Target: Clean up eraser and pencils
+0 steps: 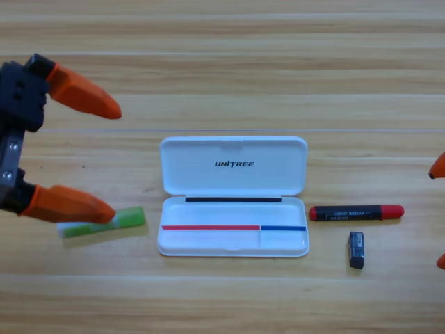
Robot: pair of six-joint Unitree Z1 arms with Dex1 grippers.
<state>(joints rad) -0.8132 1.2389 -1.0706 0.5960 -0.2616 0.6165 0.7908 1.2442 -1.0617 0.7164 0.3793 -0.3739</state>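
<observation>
left gripper (104,158) gapes wide, empty, lower jaw over the green-and-white pencil (104,223); right gripper's (439,212) spread tips at edge.

The wooden table (222,62) has pale planks that run from left to right. An open white case (233,197) marked UNITREE lies on it near the middle, with the lid laid back toward the top and the tray toward the bottom. On the left of the case, a little apart, lies a pale stick with a green end (104,223), slightly tilted. On the right of the case lies a black pencil with red ends (357,213), almost level. Just below it lies the small dark eraser (357,249), apart from the pencil.
</observation>
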